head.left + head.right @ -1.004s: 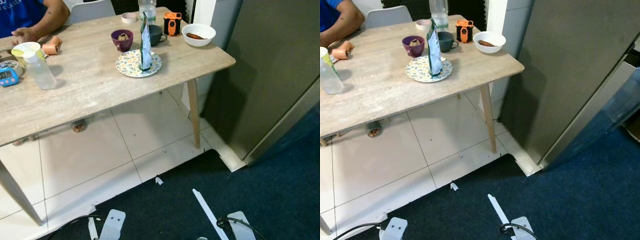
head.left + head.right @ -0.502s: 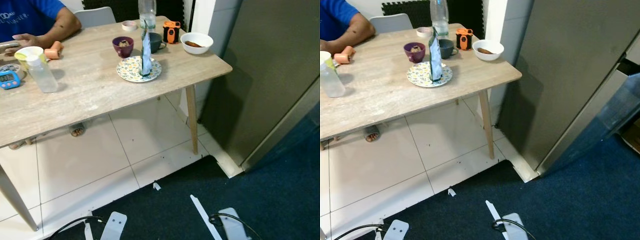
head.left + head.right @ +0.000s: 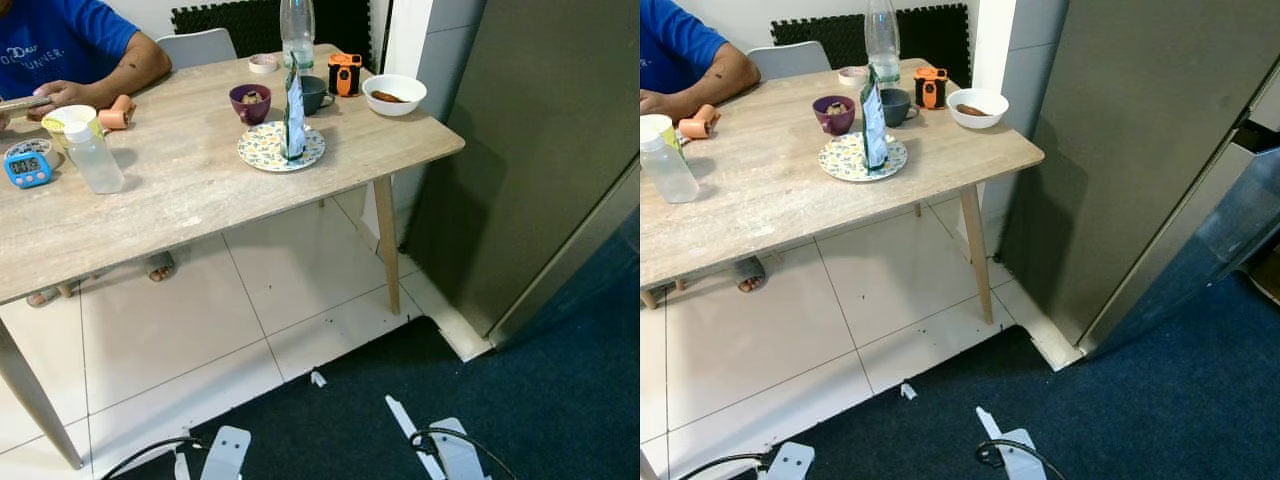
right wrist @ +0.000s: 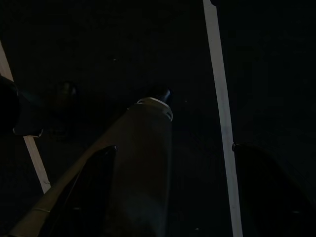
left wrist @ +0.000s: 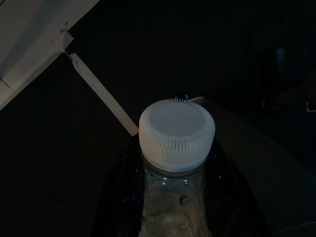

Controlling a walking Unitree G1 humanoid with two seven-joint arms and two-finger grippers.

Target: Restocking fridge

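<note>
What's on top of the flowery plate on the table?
A tall blue-green pouch stands upright on the flowery plate. The rest of the plate looks bare. The patch right under the pouch is covered, so I can't see it.

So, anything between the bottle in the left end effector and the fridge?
Yes, the right end effector and a white strip. The bottle sits in the left end effector; only a flat white strip lies on the carpet toward the fridge. The table stands off to the left.

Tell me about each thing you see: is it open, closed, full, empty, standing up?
Held bottle: white cap on, gripped by the left tool.
Tall clear bottle: upright on the table.
Pouch: standing on the patterned plate.
White bowl: has brown food.
Purple bowl: has food.
</note>
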